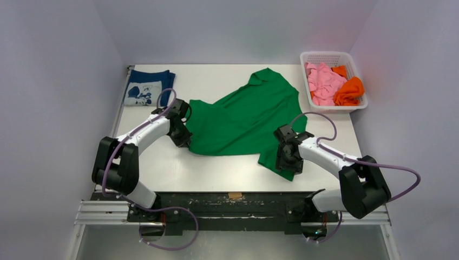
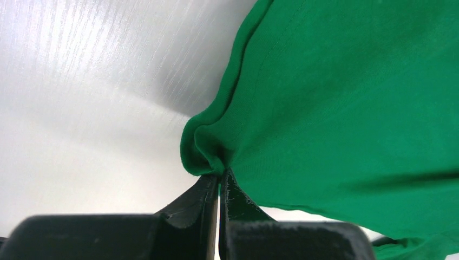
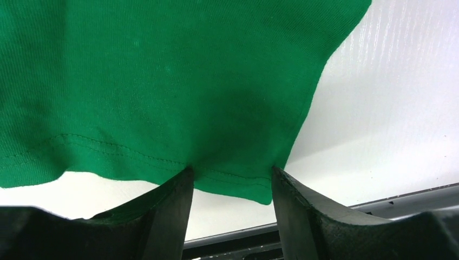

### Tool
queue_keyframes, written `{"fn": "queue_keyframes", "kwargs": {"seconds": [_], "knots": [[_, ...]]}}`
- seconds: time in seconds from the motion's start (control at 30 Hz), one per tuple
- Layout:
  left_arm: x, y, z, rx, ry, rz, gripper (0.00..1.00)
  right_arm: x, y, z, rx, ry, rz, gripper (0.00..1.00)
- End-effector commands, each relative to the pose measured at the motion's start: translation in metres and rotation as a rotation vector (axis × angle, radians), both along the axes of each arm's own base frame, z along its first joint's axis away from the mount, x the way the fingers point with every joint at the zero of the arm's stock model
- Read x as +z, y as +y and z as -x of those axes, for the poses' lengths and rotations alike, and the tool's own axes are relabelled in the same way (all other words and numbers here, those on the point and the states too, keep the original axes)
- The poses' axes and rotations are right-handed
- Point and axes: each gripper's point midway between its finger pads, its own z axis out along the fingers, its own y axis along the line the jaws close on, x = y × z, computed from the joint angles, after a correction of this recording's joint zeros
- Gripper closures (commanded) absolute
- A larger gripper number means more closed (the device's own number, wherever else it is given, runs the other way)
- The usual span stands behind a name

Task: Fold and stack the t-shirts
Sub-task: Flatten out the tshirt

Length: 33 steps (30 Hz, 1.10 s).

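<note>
White walls close in around a pale tabletop [image 1: 162, 168]. Most of its middle is taken up by the green t-shirt [image 1: 243, 116], which is bright and plain. It lies spread out loosely and a bit askew, with its collar toward the far edge and soft creases across the body. At the far left corner sits a navy t-shirt [image 1: 145, 86], folded into a neat rectangle with its white cartoon print facing up. At the far right corner a white mesh basket [image 1: 330, 55] holds a crumpled pink t-shirt [image 1: 323, 81] with an orange t-shirt [image 1: 349, 91] beside it. The left tool [image 2: 221, 176] is at the green shirt's left edge, its fingers pressed tight together on a small bunched fold of the hem, and the cloth puckers where they bite. The right tool [image 3: 230, 173] is at the shirt's near right corner, low over the tabletop. Its fingers stand apart, and the stitched hem runs across the gap between them. Each fingertip touches the fabric's edge, but the cloth is not clamped.
</note>
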Motion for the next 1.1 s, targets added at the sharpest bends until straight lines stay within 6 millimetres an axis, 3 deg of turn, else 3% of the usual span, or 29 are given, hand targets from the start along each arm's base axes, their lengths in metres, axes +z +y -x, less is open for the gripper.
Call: {"fn": "queue_keyframes", "kwargs": {"seconds": [0.0, 0.27, 0.33, 0.43, 0.53, 0.67, 0.83, 0.93, 1.07], "knots": [[0.011, 0.003, -0.006, 0.045, -0.056, 0.000, 1.00, -0.013, 0.003, -0.003, -0.058, -0.011, -0.006, 0.47], [0.010, -0.001, -0.008, 0.029, -0.058, 0.014, 1.00, -0.026, 0.011, -0.015, -0.092, -0.032, -0.025, 0.74], [0.012, -0.001, -0.009, 0.024, -0.067, 0.012, 1.00, -0.026, 0.014, -0.025, -0.105, -0.069, -0.032, 1.00], [0.019, 0.000, -0.013, 0.014, -0.085, 0.006, 1.00, -0.015, 0.015, -0.040, -0.124, -0.125, -0.024, 1.00], [0.036, -0.002, -0.025, -0.030, -0.147, 0.012, 1.00, 0.013, 0.017, -0.070, -0.115, -0.251, -0.026, 1.00], [0.070, -0.006, -0.040, -0.082, -0.265, 0.027, 1.00, 0.073, 0.016, -0.120, -0.109, -0.476, 0.006, 1.00], [0.144, -0.002, -0.057, -0.096, -0.483, 0.022, 1.00, 0.175, 0.008, -0.174, -0.083, -0.761, 0.082, 1.00], [0.199, 0.003, -0.062, -0.096, -0.650, 0.020, 1.00, 0.248, -0.002, -0.190, -0.106, -0.939, 0.116, 1.00], [0.277, 0.013, -0.055, -0.080, -0.860, 0.028, 1.00, 0.348, -0.013, -0.188, -0.128, -1.196, 0.077, 1.00]]}}
